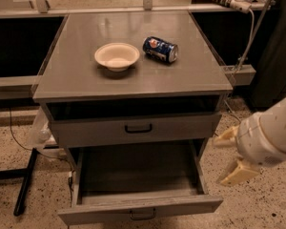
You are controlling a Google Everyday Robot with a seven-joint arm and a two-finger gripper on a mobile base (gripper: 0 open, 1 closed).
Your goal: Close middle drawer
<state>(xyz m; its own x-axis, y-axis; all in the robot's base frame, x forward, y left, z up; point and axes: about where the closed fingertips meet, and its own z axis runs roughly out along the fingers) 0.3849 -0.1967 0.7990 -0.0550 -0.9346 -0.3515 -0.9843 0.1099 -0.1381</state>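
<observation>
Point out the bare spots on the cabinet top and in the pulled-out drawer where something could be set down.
Cabinet top: bare along the front edge, left of the bowl and right of the can; crowded only between those two. The open middle drawer shows a bare tray throughout. The claw, open, hangs beside the drawer's right side.
</observation>
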